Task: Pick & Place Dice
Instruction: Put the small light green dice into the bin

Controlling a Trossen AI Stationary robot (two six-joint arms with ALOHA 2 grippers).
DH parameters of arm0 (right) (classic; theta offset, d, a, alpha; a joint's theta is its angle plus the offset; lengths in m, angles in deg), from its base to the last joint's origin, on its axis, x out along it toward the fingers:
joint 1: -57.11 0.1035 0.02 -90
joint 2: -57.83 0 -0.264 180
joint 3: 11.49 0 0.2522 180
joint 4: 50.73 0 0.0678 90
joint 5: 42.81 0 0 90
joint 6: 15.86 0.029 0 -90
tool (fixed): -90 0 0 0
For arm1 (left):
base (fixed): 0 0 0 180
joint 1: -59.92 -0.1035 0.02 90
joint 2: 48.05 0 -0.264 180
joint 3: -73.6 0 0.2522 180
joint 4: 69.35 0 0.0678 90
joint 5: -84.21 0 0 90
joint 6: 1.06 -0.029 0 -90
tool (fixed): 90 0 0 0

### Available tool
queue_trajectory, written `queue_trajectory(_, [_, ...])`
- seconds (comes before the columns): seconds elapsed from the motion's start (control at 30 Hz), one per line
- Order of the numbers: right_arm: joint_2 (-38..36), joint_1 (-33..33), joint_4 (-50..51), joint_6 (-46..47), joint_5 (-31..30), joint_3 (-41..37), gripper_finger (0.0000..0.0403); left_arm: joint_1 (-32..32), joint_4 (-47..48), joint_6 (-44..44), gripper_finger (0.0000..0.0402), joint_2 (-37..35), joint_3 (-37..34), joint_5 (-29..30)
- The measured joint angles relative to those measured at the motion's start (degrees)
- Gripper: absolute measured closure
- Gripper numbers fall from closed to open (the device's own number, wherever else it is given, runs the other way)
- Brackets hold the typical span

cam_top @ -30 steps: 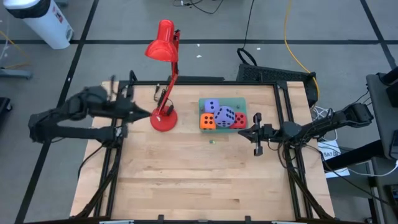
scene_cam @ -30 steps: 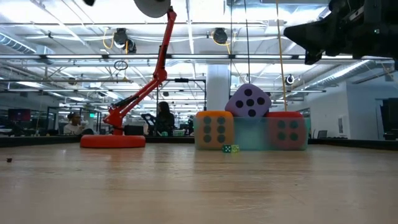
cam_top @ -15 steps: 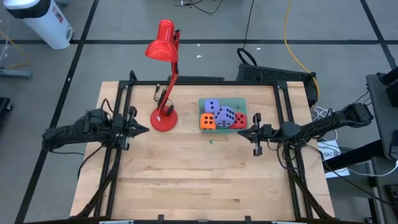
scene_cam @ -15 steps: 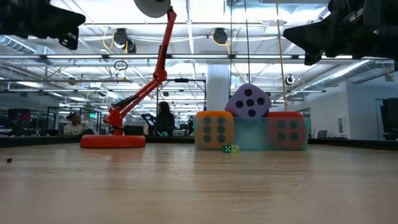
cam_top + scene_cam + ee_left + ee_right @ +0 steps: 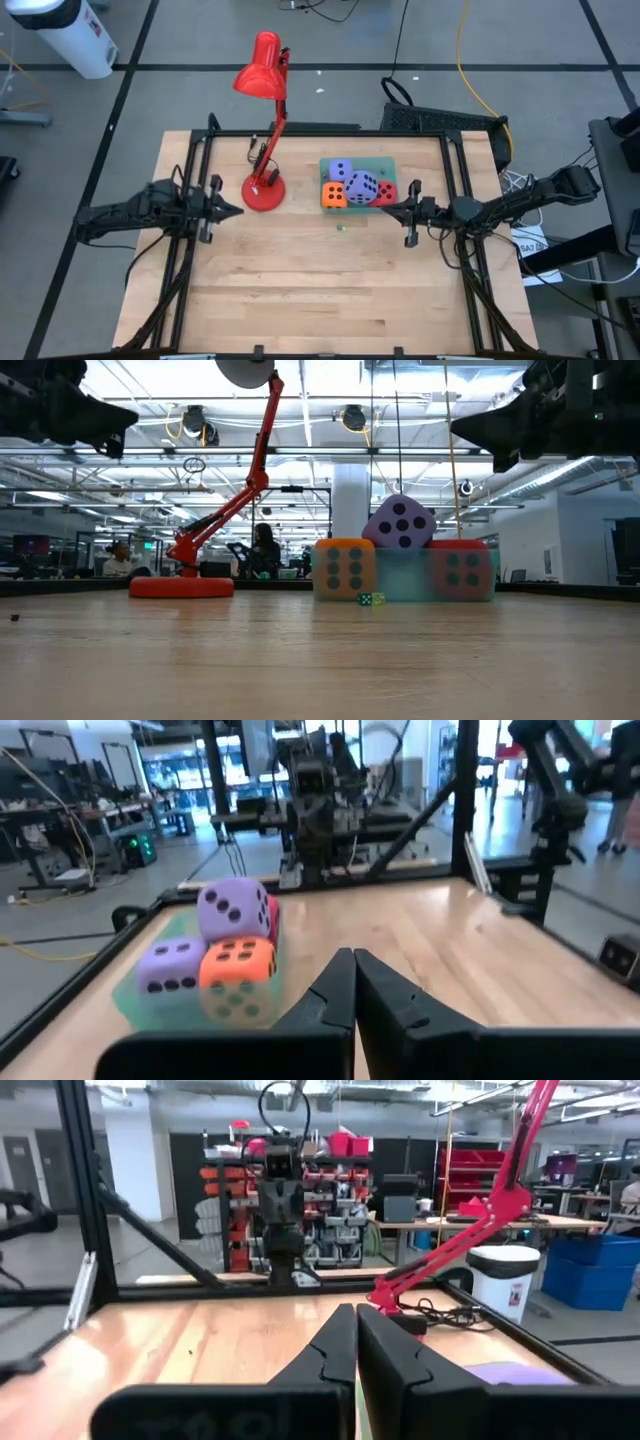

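Four foam dice sit in a shallow green tray (image 5: 385,165) near the table's far edge. One lavender die (image 5: 362,186) rests on top of the others and a second (image 5: 342,169) lies behind it. The orange die (image 5: 334,197) is at the tray's left front and the red die (image 5: 386,193) at its right. My left gripper (image 5: 238,210) is shut and hovers left of the lamp base, pointing toward the dice (image 5: 235,910). My right gripper (image 5: 384,209) is shut and hovers just near-right of the red die, above the table (image 5: 480,430).
A red desk lamp stands on its round base (image 5: 264,192) left of the tray, its arm leaning toward the far edge. Tiny coloured dice (image 5: 344,228) lie on the wood in front of the tray. A black frame (image 5: 200,150) borders the table. Bare wood fills the near half.
My left arm has swung toward the table's near edge and come down, from beside the lamp's arm to a spot left of the lamp base, then settled. The dice and the lamp have stayed where they were.
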Motion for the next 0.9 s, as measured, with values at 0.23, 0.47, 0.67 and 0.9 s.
queue_trajectory(0.23, [0.1,0.7,-3.4,3.1,-0.9,1.0,0.0399,0.0,2.2,-1.2,0.0396,0.0,-0.1,2.8])
queue_trajectory(0.47, [0.2,0.4,2.3,3.2,-7.7,3.0,0.0399,0.0,2.5,1.4,0.0397,0.0,-0.1,4.0])
queue_trajectory(0.67, [0.2,-4.9,19.3,4.3,-7.3,9.7,0.0399,0.0,2.4,1.3,0.0398,0.0,-0.1,2.5])
queue_trajectory(0.9, [0.3,-9.4,22.7,4.8,-1.3,12.4,0.0399,0.0,2.4,1.3,0.0399,0.0,-0.1,3.4])
